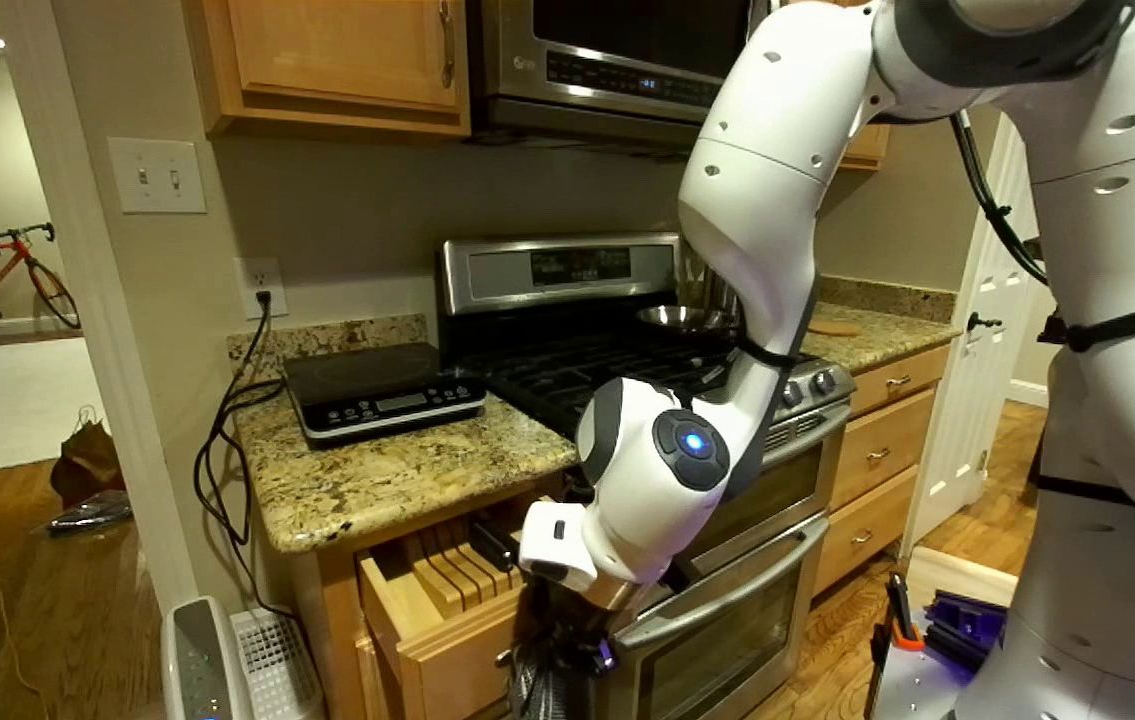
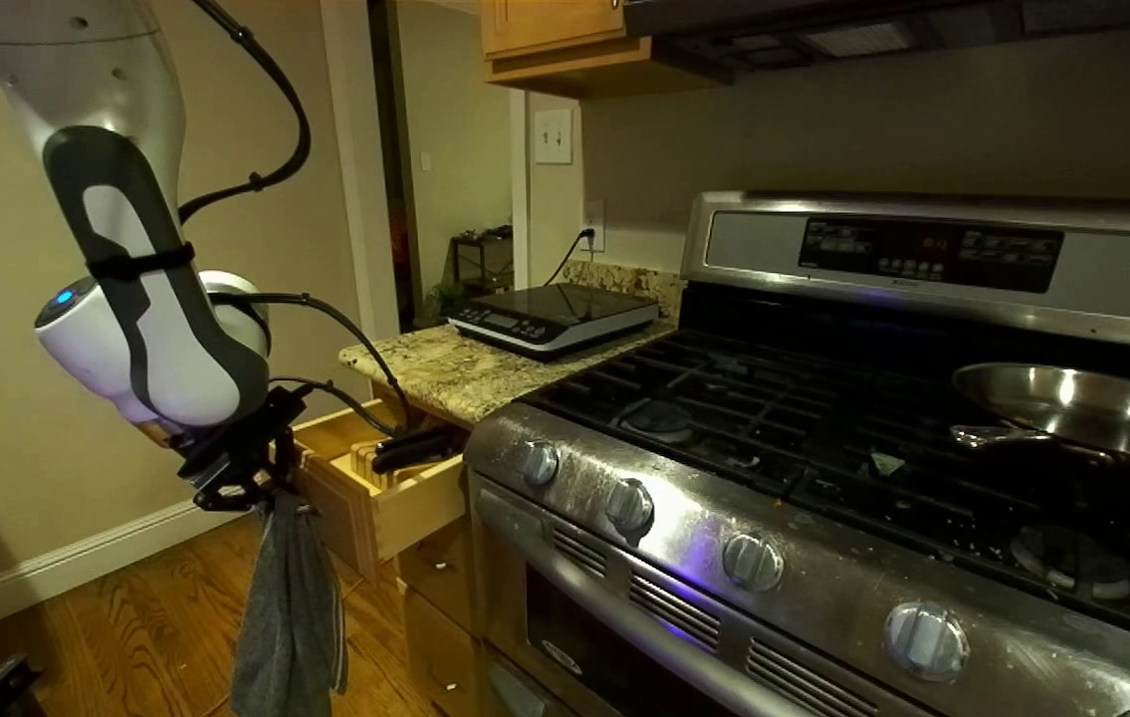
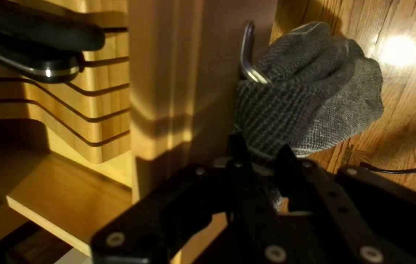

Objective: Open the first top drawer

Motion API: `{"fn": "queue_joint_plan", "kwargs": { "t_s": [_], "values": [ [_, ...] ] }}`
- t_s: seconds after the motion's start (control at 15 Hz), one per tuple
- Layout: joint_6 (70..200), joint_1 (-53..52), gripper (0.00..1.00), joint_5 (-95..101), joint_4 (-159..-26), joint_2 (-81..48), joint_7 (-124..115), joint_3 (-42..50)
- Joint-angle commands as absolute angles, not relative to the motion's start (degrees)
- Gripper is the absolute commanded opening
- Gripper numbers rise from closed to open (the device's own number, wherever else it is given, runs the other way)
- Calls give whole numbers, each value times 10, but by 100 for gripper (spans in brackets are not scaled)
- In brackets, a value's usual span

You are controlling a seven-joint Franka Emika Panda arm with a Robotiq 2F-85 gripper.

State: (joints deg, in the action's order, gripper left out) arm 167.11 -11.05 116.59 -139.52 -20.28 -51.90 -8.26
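Well, the top drawer (image 1: 457, 655) juts open from beneath the speckled counter (image 1: 407, 470).
Over wooden floor (image 2: 136, 597), my gripper (image 3: 262, 154) has its jaws either side of the gray towel (image 3: 303, 95) on the handle (image 3: 246, 51); whether they pinch, I cannot tell.

The microwave (image 1: 617, 60) says LG (image 1: 524, 63) on its front, down by the left side. Its blue numbers (image 1: 648, 84) are too blurry to read, and so are the red numbers (image 2: 935, 243) on the black panel (image 2: 868, 254) at the back of the stove (image 2: 823, 428). The signs on the buttons (image 1: 363, 408) of the black hot plate (image 1: 367, 370), and the oval badge (image 2: 561, 656) on the oven door (image 2: 644, 667), are too small to make out.
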Motion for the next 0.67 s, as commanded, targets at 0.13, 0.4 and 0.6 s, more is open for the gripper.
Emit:
{"fn": "queue_joint_plan", "kwargs": {
  "t_s": [0.13, 0.4, 0.6],
  "values": [
    [1676, -122, 47, 1184, -1450, -153, -541, -111],
    [1701, -128, 66, 1157, -1482, -111, -493, -118],
    [1722, -141, 85, 1121, -1508, -60, -428, -121]
  ]
}}
